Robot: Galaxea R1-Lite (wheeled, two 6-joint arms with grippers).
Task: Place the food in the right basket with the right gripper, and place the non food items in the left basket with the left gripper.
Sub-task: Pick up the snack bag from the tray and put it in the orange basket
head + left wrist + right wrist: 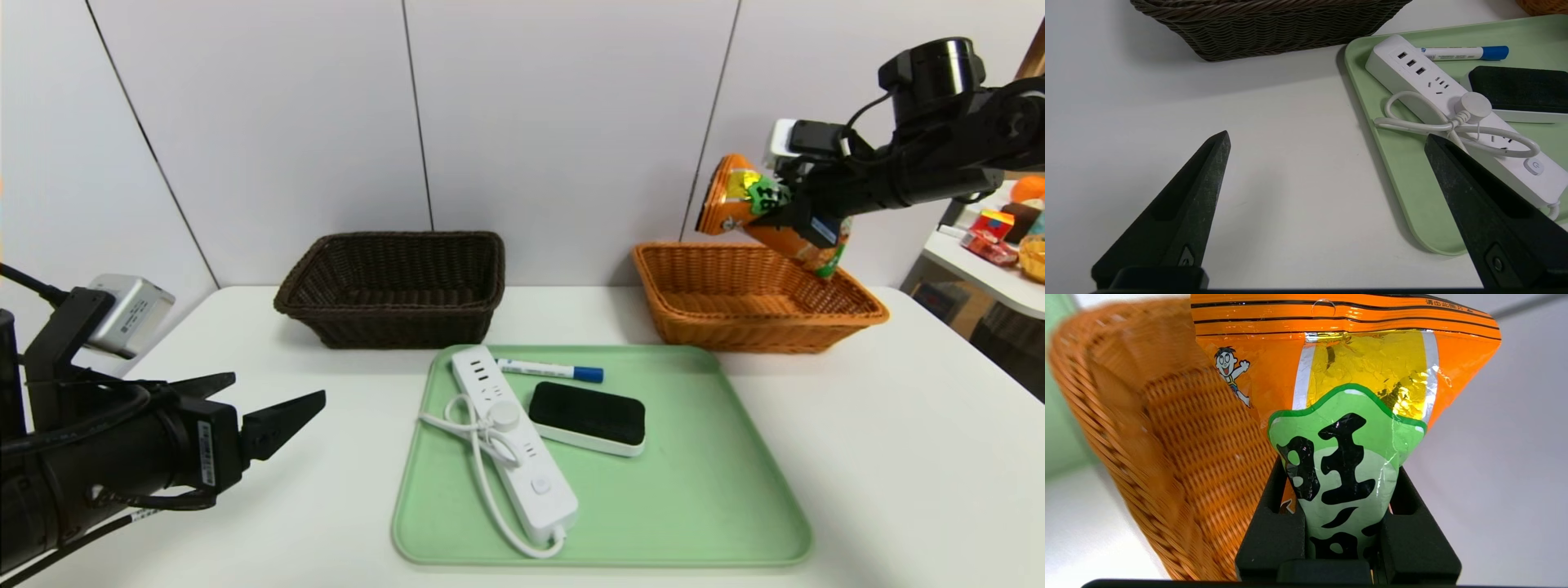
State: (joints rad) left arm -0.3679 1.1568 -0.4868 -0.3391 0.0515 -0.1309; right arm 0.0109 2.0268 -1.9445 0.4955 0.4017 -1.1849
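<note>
My right gripper [775,208] is shut on the orange snack bag [735,200], holding it tilted in the air above the orange-tan right basket [857,304]. In the right wrist view the bag [1347,457] is squeezed between the two fingers, with the basket wall [1167,437] beside it. The power strip [510,433], the black-topped eraser [588,415] and the blue-capped marker [551,371] lie on the green tray [718,523]. My left gripper [273,400] hovers open over the table left of the tray. The dark brown left basket [392,322] holds nothing I can see.
The green tray's near left corner [1433,228] lies just beside the left gripper's fingers [1188,212]. A side table with colourful packages [1000,237] stands at the far right. A white panelled wall rises behind both baskets.
</note>
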